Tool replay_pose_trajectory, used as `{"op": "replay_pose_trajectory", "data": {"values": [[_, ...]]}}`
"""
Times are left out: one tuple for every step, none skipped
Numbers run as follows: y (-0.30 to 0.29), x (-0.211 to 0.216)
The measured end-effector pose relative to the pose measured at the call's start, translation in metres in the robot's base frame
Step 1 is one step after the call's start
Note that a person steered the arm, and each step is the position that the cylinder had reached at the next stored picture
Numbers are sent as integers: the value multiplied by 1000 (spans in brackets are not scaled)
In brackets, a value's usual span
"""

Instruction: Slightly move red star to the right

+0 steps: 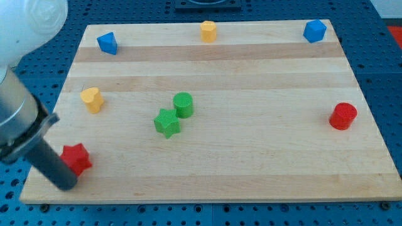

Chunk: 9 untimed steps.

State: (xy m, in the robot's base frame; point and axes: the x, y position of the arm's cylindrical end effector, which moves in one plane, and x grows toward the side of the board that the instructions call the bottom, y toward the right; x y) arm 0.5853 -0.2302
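The red star (78, 157) lies near the board's bottom left corner. My dark rod comes in from the view's left edge and my tip (65, 182) rests just left of and below the red star, touching or nearly touching it. The rod hides part of the star's left side.
On the wooden board (251, 176): a green star (167, 122) and green cylinder (183, 104) touching near the middle, a yellow heart-like block (92, 99) at left, a blue block (107, 43) top left, a yellow block (208, 31) top middle, a blue block (314, 30) top right, a red cylinder (343, 116) at right.
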Motion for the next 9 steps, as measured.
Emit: {"op": "replay_pose_trajectory", "data": {"values": [[0, -37], [-3, -33], [-50, -16], [-50, -17], [-41, -73], [-37, -98], [-37, -98], [-7, -97], [34, -97]]}}
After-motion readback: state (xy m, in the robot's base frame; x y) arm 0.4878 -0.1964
